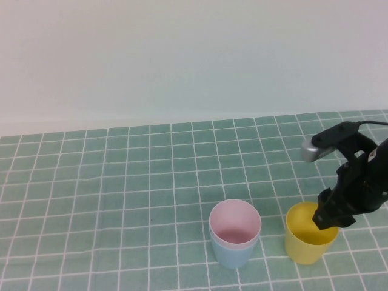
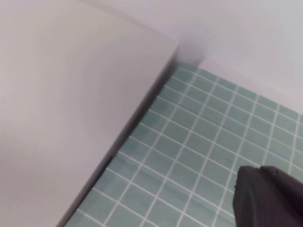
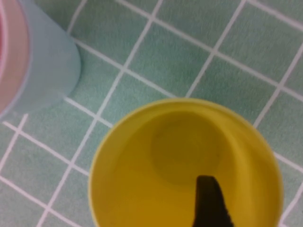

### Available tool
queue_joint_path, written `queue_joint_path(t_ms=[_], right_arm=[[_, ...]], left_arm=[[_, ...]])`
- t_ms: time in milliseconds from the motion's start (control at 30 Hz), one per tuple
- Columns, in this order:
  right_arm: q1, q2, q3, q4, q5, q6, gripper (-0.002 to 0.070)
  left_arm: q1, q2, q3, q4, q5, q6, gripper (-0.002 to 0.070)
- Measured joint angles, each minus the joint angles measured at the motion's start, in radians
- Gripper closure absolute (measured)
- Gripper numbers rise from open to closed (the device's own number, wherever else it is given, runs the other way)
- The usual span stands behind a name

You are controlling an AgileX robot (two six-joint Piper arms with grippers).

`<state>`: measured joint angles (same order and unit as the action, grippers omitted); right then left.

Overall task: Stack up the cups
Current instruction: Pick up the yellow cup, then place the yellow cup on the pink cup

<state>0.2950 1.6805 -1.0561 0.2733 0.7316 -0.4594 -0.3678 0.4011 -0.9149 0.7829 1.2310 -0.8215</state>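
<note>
The pale pink cup sits nested inside the light blue cup near the table's front middle. To their right the yellow cup stands upright by itself. My right gripper hangs over the yellow cup's right rim. In the right wrist view one black finger reaches down inside the yellow cup, clear of its wall; the other finger is out of frame. The gripper is open and holds nothing. My left gripper is shut and empty, high over bare tiles, and does not show in the high view.
A green tiled cloth covers the table, and a white wall runs along its far edge. The left wrist view shows a pale panel bordering the cloth. The nested pair stands about a hand's width from the yellow cup.
</note>
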Motion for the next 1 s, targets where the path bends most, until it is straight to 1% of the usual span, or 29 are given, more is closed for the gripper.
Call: queue_joint_path(t_ms=[100,200,300,367,433,500,600,667,733,833,900,1000], right_arm=[[0.0,0.033,0.0,-0.002,0.0,0.0,0.03],[0.0,0.049,0.0,-0.005,0.0,-0.002,0.037],[0.0,0.059,0.0,-0.015,-0.005,-0.012,0.0486],[0.0,0.061,0.0,-0.021,-0.007,-0.018,0.0589],[0.0,0.061,-0.011,-0.034,0.001,-0.022,0.0636],[0.0,0.061,-0.046,-0.082,0.039,-0.024,0.0649],[0.002,0.054,-0.142,-0.201,0.138,0.042,0.065],[0.002,0.033,-0.239,-0.261,0.214,0.089,0.065],[0.002,0.007,-0.339,-0.26,0.272,0.107,0.065],[0.024,-0.023,-0.514,-0.2,0.364,0.108,0.065],[0.072,-0.025,-0.609,-0.162,0.411,0.108,0.065],[0.162,-0.008,-0.684,-0.137,0.453,0.139,0.065]], left_arm=[[0.047,-0.011,0.0,0.0,0.0,-0.002,0.0676],[0.051,-0.011,0.0,0.0,0.0,-0.002,0.0676],[0.051,-0.011,0.0,-0.013,0.0,-0.013,0.0676],[0.051,-0.011,0.0,-0.02,0.0,-0.046,0.0676],[0.051,-0.011,0.0,-0.018,0.0,-0.074,0.0676],[0.051,-0.011,0.006,0.003,-0.032,-0.095,0.0676],[0.051,-0.017,0.06,0.068,-0.17,-0.152,0.0676],[0.051,-0.049,0.129,0.087,-0.272,-0.179,0.0676],[0.051,-0.111,0.211,0.099,-0.368,-0.193,0.0676],[0.051,-0.198,0.326,0.103,-0.461,-0.182,0.0676],[0.051,-0.267,0.392,0.103,-0.488,-0.18,0.0676],[0.051,-0.353,0.488,0.119,-0.484,-0.178,0.0676]])
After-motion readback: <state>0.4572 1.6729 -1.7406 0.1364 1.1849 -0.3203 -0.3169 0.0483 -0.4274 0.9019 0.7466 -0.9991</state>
